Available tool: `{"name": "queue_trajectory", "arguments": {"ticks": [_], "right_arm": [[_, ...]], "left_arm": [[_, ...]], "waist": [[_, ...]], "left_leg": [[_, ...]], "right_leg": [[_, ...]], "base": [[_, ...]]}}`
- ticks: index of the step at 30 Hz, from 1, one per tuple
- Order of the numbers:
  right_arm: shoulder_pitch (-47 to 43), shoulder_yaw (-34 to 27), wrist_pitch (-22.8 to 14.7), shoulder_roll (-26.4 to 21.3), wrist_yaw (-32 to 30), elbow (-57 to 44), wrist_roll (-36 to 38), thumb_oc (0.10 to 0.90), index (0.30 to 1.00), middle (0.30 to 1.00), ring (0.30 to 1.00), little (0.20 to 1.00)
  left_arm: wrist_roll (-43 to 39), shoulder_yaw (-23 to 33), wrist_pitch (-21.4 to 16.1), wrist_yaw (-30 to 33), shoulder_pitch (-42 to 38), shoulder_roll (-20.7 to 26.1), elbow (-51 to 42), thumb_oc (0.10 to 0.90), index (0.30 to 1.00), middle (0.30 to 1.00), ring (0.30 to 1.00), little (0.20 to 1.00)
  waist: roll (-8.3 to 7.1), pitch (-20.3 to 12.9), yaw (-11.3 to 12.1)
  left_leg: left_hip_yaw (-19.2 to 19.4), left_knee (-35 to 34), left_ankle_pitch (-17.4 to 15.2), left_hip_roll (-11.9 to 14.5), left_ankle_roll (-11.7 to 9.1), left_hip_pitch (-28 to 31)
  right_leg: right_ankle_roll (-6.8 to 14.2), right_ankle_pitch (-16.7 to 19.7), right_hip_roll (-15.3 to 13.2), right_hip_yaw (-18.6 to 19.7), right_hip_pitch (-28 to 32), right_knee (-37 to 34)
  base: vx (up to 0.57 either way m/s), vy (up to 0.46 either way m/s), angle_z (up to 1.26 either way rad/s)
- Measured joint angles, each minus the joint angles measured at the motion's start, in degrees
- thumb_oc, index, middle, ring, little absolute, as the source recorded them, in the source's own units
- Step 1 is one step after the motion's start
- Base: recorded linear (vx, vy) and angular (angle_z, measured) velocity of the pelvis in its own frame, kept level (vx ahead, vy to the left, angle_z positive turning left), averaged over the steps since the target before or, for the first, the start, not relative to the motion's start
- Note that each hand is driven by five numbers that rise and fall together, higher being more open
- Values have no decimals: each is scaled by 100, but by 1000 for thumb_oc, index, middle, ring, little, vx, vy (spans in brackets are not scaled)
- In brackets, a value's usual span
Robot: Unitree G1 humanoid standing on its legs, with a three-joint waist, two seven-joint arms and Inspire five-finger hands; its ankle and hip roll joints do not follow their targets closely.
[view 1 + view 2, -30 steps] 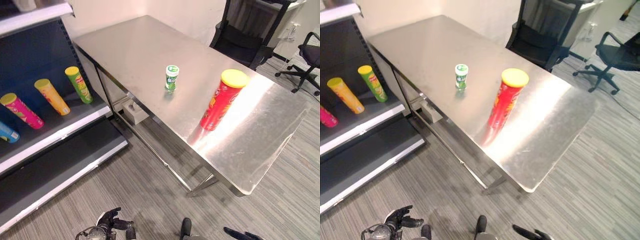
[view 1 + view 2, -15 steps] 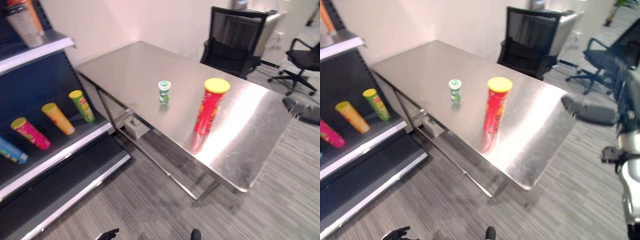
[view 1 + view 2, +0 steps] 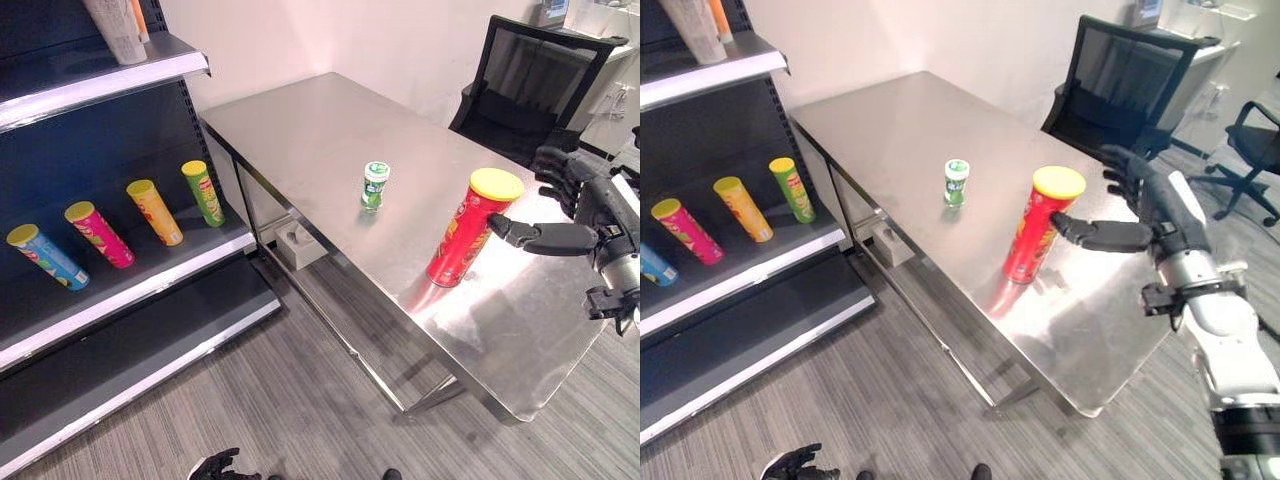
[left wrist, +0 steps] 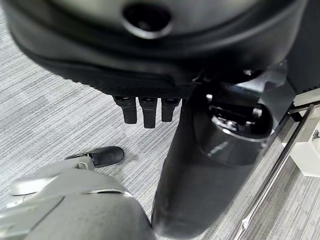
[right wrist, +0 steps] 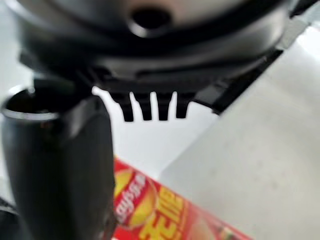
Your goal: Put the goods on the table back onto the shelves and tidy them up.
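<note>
Where its wrist view hides the gap, right hand (image 3: 1150,205) hovers open beside red can (image 3: 1040,225).

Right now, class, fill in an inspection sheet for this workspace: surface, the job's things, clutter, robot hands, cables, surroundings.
Surface: steel table, shiny, bare apart from two goods.
Job's things: red can with a yellow lid, upright near the table's right end; small green bottle, upright, apart from it. Shelf to the left.
Clutter: nothing seen on the table.
Robot hands: right robot hand open beside the red can's top, thumb towards it, not yet closed round it; left robot hand low over the floor, fingers unclear.
Cables: nothing seen.
Surroundings: four cans standing on the shelf; white box under the table; office chairs behind; grey floor.
</note>
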Motion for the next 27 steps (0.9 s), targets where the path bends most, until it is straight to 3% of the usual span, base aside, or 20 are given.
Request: {"name": "queue_trajectory", "arguments": {"ticks": [12,15,21,24,27], "right_arm": [[-406,433,72,-32,195,68,386,800,900,900,900,900],[-726,1008,187,-489,349,232,511,800,900,900,900,900],[-947,1226,237,-728,562,221,669,800,900,900,900,900],[-1085,1467,323,-1213,754,220,757,800,900,900,900,900],[-1213,1466,331,-1227,753,225,847,800,900,900,900,900]], "left_arm": [[0,-5,-15,-6,-25,0,6,800,900,900,900,900],[1,-11,-14,-6,-105,2,5,800,900,900,900,900],[1,-33,-15,-5,-140,34,6,800,900,900,900,900],[0,-35,-17,-5,-153,35,11,800,900,900,900,900],[1,-55,-27,-5,-169,38,58,800,900,900,900,900]], "waist": [[17,64,49],[1,181,66],[-105,244,57],[-133,260,51],[-136,260,23]], "left_leg": [[-107,0,0,-7,0,22],[-111,-1,0,-7,0,60],[-124,0,-2,-6,1,62],[-129,0,-3,-7,1,62],[-124,0,-3,-7,1,69]], "right_leg": [[36,-40,-15,-111,95,-1],[39,-43,-17,-115,134,-1],[45,-54,-16,-129,142,0],[45,-54,-18,-135,147,1],[44,-53,-16,-129,150,1]], "base": [[5,-1,4],[0,0,0],[1,0,1],[0,0,0],[0,0,0]]}}
